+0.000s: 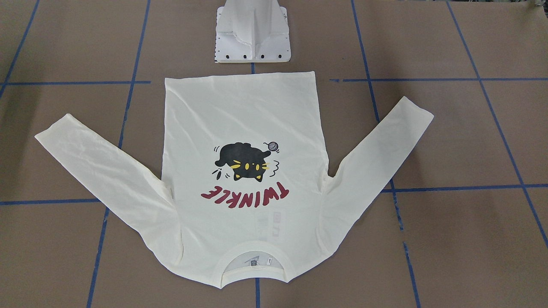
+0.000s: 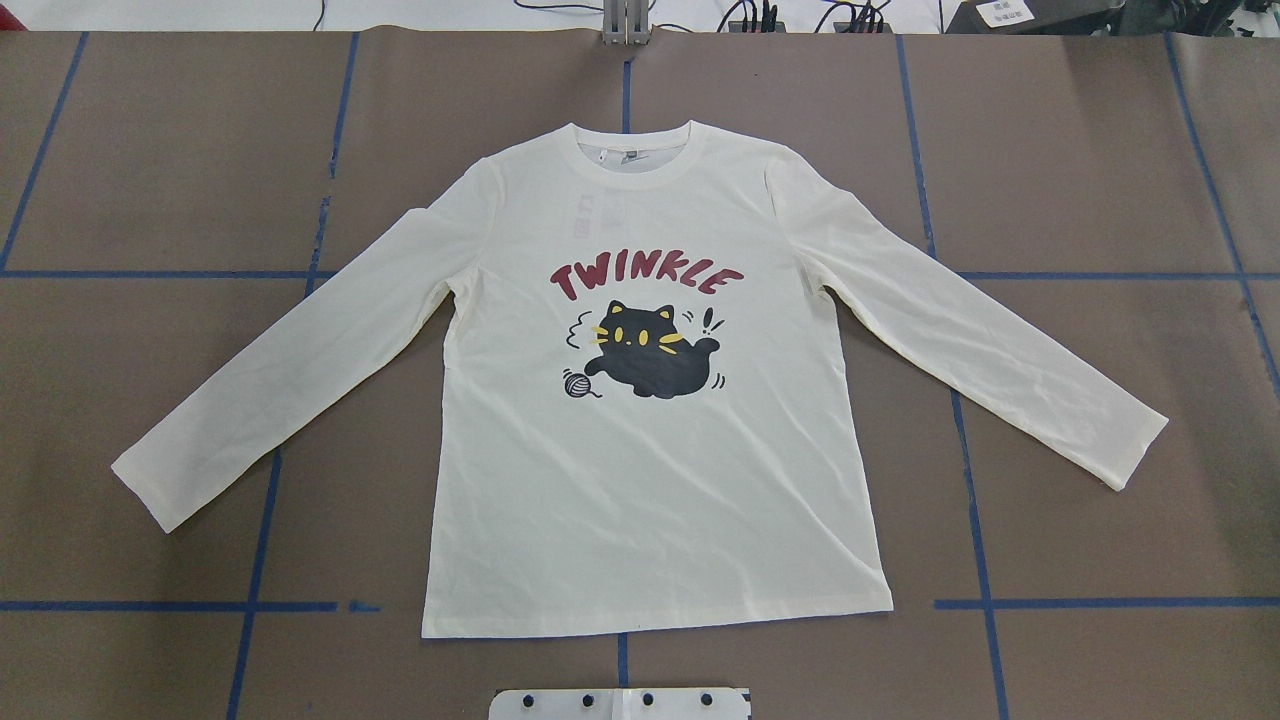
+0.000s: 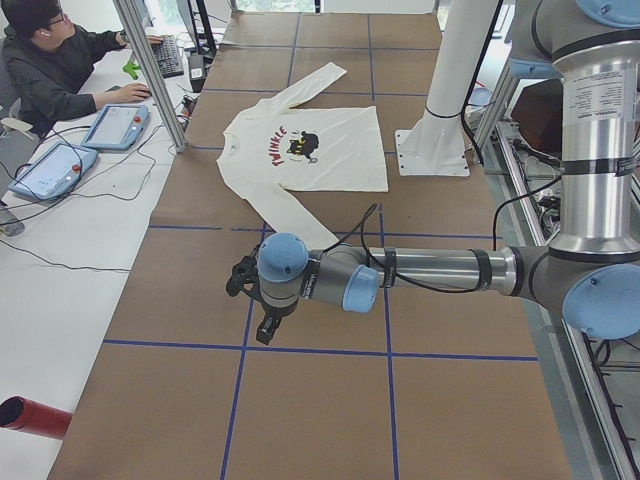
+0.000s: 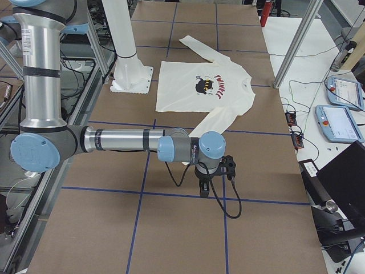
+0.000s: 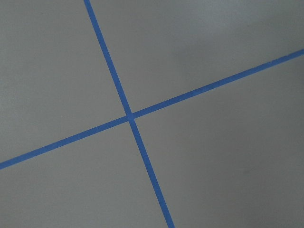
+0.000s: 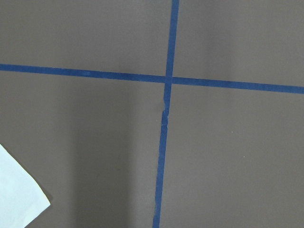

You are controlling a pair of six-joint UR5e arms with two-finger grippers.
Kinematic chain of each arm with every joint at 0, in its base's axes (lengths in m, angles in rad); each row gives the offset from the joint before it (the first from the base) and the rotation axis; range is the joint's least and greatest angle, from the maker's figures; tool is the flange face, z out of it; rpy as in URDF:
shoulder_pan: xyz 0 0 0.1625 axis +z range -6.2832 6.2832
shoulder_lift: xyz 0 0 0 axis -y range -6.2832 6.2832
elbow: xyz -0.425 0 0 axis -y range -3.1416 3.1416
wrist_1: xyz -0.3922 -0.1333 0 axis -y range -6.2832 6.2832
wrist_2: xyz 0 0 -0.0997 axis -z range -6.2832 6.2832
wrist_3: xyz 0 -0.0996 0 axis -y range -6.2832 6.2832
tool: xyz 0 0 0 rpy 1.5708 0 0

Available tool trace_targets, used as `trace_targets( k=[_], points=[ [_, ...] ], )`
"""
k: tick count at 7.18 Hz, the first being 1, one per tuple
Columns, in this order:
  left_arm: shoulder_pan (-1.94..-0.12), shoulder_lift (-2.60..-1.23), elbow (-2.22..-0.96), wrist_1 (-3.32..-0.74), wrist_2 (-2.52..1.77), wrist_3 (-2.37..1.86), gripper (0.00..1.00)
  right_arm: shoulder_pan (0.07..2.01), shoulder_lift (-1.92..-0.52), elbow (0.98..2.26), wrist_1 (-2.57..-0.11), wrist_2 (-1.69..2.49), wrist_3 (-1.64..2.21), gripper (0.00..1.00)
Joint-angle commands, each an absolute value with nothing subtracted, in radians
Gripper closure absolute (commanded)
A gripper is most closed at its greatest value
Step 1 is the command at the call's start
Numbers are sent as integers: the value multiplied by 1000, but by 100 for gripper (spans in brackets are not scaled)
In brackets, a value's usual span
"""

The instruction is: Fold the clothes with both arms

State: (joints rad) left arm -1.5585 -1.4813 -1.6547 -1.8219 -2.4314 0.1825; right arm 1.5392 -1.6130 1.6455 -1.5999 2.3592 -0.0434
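T-shirt point(image 2: 640, 480), cream, flat print-up, sleeves spread, black cat, red TWINKLE, left gripper point(image 3: 264, 333), right gripper point(image 4: 203, 191), cannot tell if open

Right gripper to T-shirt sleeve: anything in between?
Only bare table crossed by blue tape, between the right gripper and the T-shirt's cuff; the right wrist and exterior right views show it.
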Motion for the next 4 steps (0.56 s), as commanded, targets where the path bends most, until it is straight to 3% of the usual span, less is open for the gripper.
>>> trace_targets(
  k=[1,4],
  points=[
    [-1557,-1479,-1666,-1822,-2399,184,0,1540,-1618,1647,-1600,2359,-44,0],
    [-1555,-1488,-1706,-1877,-2398,175,0,1517,-1600,1657,-1431,2361,-41,0]
  ],
)
